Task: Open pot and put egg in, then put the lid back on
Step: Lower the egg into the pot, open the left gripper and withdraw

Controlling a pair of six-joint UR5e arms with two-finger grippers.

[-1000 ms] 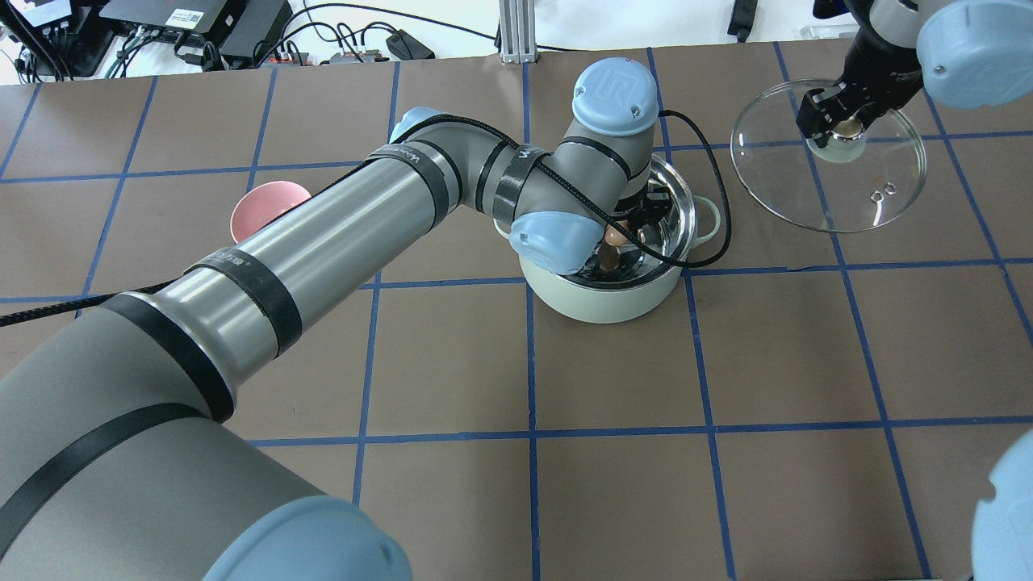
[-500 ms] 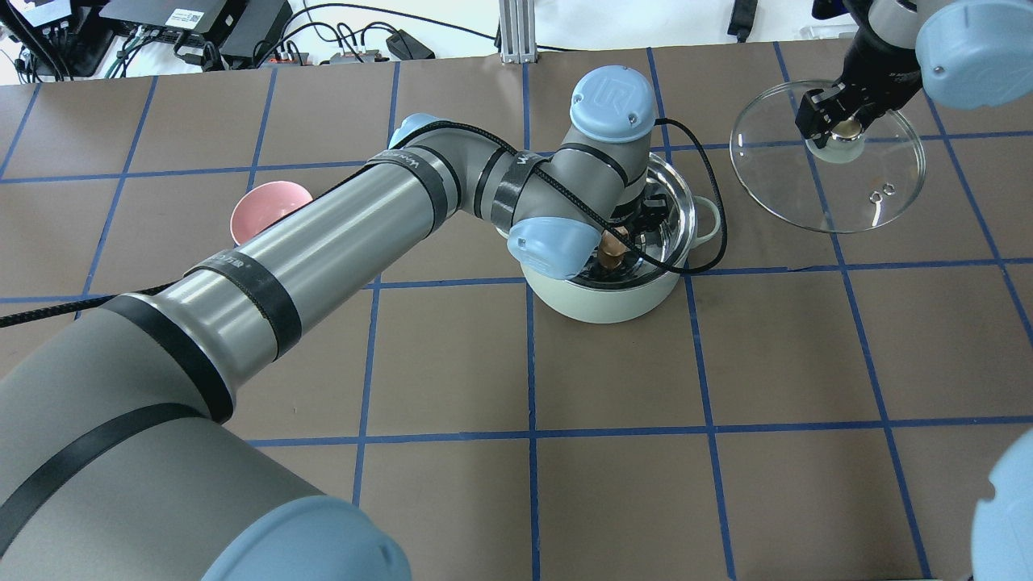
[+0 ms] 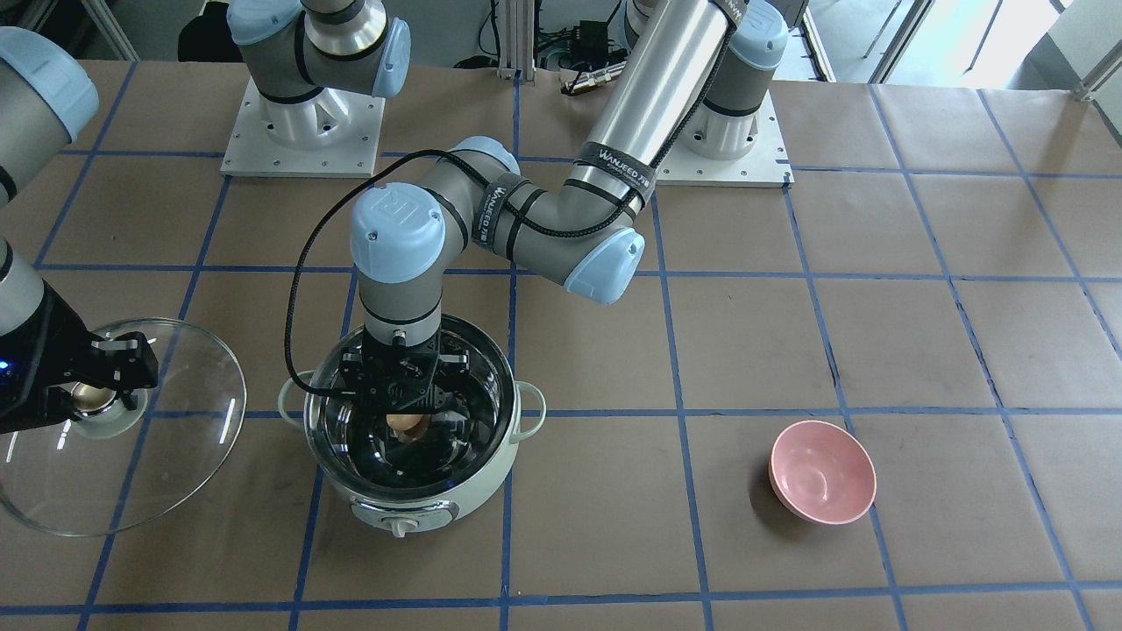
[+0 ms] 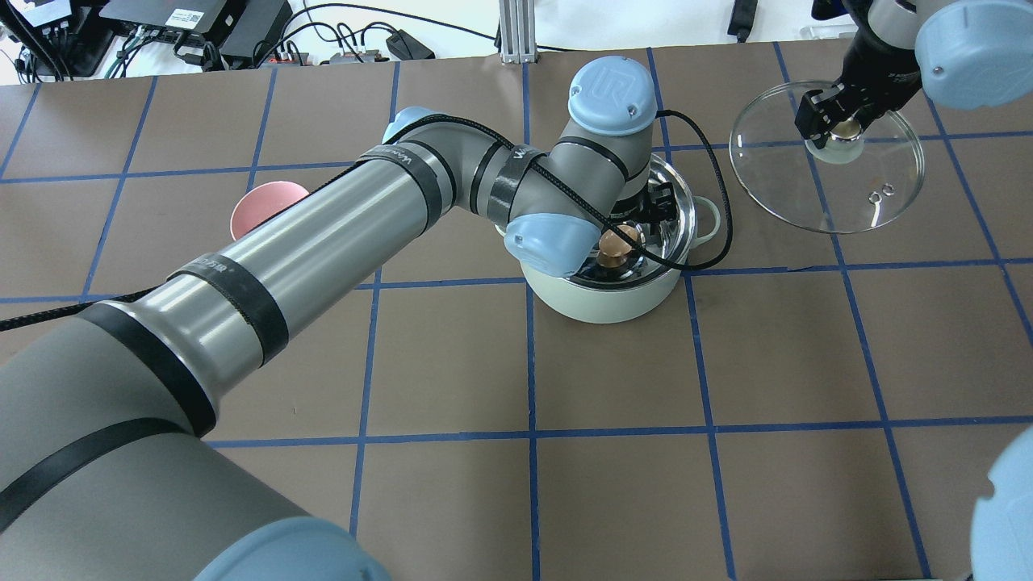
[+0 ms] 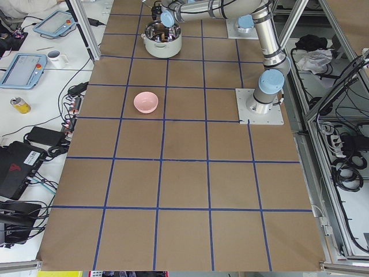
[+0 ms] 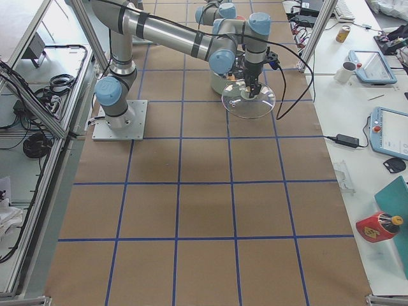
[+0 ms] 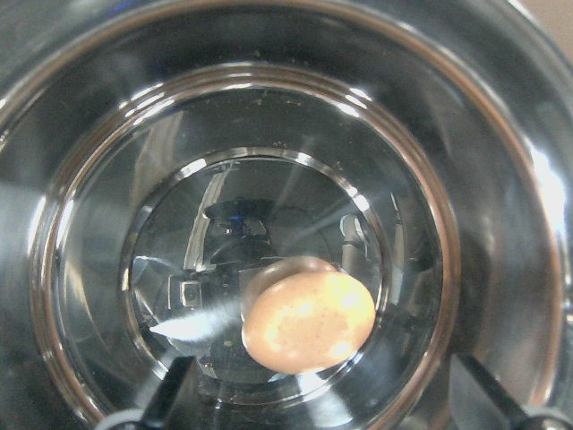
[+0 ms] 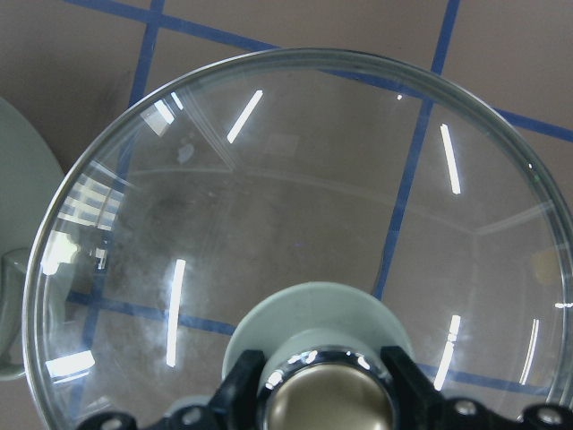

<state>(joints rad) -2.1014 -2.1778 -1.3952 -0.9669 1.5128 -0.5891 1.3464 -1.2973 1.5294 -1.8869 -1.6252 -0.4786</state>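
The egg (image 7: 309, 321) is lying loose on the steel floor of the pot (image 4: 597, 305). Its long axis is running nearly left to right across the left wrist view, just below the middle of the frame. The left tool (image 3: 401, 405) is hanging directly above it inside the pot's mouth. Its fingers (image 7: 170, 399) are standing wide apart at the lower corners of that view and gripping nothing, so I am taking the egg as let go.

At the upper right of the overhead view the right tool (image 8: 324, 399) is clamping the knob (image 8: 313, 313) of the lid (image 4: 855, 190) and holding the glass about level in the air.

In that view the pot is sitting down and to the left of the lid, and the left arm is filling the opening. I am guessing it has to lift straight out before the right arm brings the lid across.
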